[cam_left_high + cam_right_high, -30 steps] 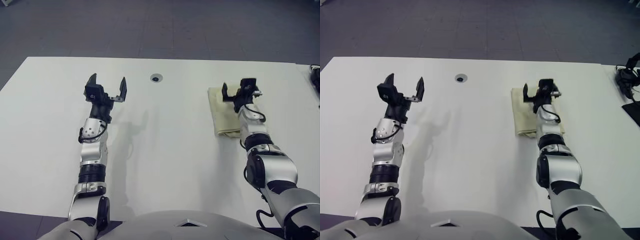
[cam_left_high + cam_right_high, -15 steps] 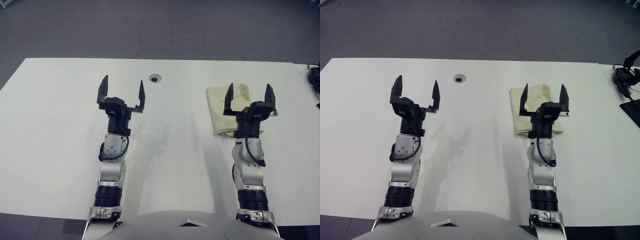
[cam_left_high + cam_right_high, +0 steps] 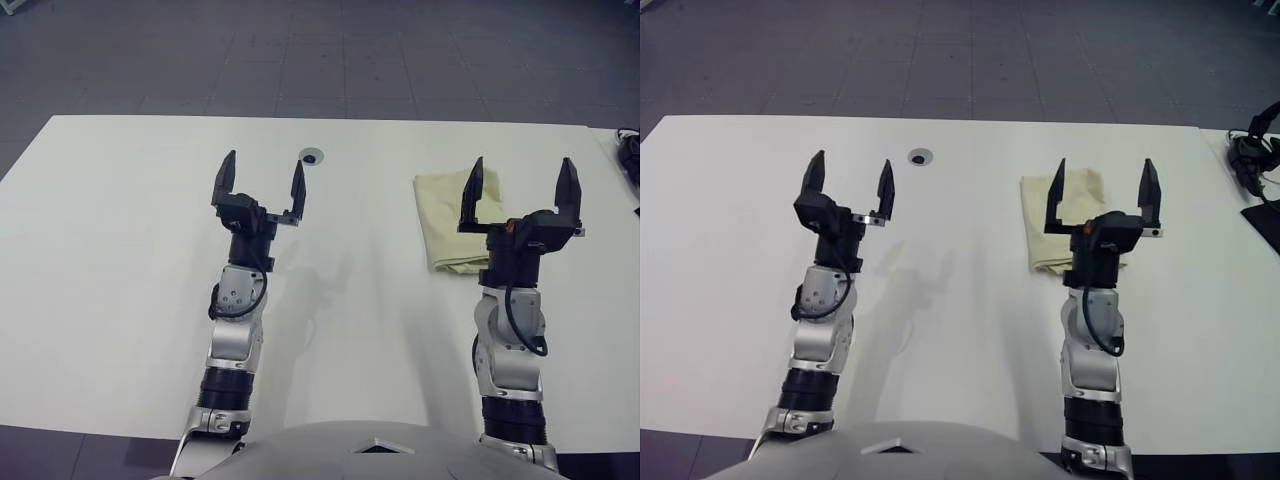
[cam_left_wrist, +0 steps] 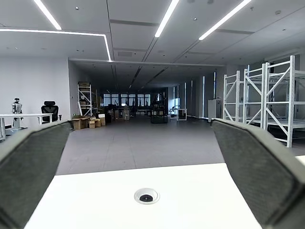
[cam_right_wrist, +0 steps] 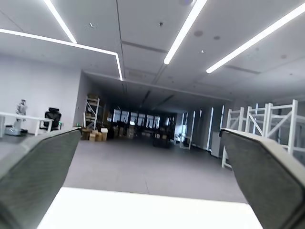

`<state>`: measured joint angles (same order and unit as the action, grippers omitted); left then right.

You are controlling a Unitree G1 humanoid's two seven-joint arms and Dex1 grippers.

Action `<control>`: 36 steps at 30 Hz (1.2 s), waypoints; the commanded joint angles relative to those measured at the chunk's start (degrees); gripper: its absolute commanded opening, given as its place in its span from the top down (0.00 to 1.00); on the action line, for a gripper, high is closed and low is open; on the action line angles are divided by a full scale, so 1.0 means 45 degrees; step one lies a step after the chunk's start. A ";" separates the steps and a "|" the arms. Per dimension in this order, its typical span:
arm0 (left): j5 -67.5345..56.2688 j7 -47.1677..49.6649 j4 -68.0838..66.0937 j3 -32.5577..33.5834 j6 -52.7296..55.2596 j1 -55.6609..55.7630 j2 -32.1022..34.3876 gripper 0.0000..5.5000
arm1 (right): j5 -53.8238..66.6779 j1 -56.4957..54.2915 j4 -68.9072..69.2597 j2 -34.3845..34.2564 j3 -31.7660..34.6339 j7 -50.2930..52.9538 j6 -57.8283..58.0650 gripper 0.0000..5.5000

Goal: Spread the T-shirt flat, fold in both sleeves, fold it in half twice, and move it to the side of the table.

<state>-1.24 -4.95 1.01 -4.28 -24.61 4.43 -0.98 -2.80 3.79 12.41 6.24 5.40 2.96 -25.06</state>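
One T-shirt [image 3: 445, 220] lies at the right side of the white worktop [image 3: 100, 220]. The right fingers [image 3: 474, 190] are spread wide and raised over its near edge, gripping nothing. The left fingers [image 3: 224, 180], the second pair, are spread too and stand well apart from it, near the one round port [image 3: 312, 155]. The shirt is pale yellow, folded into a compact rectangle with a rumpled near edge.

Two head cameras look down over the white table [image 3: 100, 250], sharing one scene. Each wrist camera sits low, facing level across it into the room.
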 commanded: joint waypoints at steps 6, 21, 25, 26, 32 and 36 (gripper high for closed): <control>0.0468 0.0053 0.0236 0.0094 -0.0460 0.0025 0.0278 0.02 | -0.0268 -0.0140 0.0039 -0.0113 -0.0386 -0.0205 -0.0276 0.02; 0.0538 0.0675 0.0805 0.0214 0.0162 -0.0160 0.0206 0.02 | 0.0728 -0.0311 0.0150 -0.0116 -0.0283 -0.0672 0.0036 0.02; 0.0356 0.0507 0.0989 -0.0001 -0.0146 -0.0427 0.0139 0.02 | 0.0716 -0.0119 0.0015 -0.0189 -0.0501 -0.0882 -0.0336 0.02; 0.0436 0.0595 0.0850 0.0021 -0.0190 -0.0415 0.0101 0.02 | 0.0627 -0.0162 -0.0208 -0.0209 -0.0503 -0.0868 -0.0482 0.02; 0.0308 0.0672 0.1092 0.0268 0.0136 -0.0431 0.0151 0.02 | 0.0141 -0.0114 0.0084 -0.0123 -0.0703 -0.1018 -0.0753 0.02; 0.0575 0.0779 0.0603 0.0255 -0.0252 -0.0452 0.0079 0.02 | -0.0579 -0.0166 -0.0762 -0.0164 -0.1090 -0.1014 -0.1283 0.02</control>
<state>0.42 -1.88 5.08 -3.08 -25.21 2.83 -0.50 -2.94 3.03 11.33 5.31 1.19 -1.67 -29.81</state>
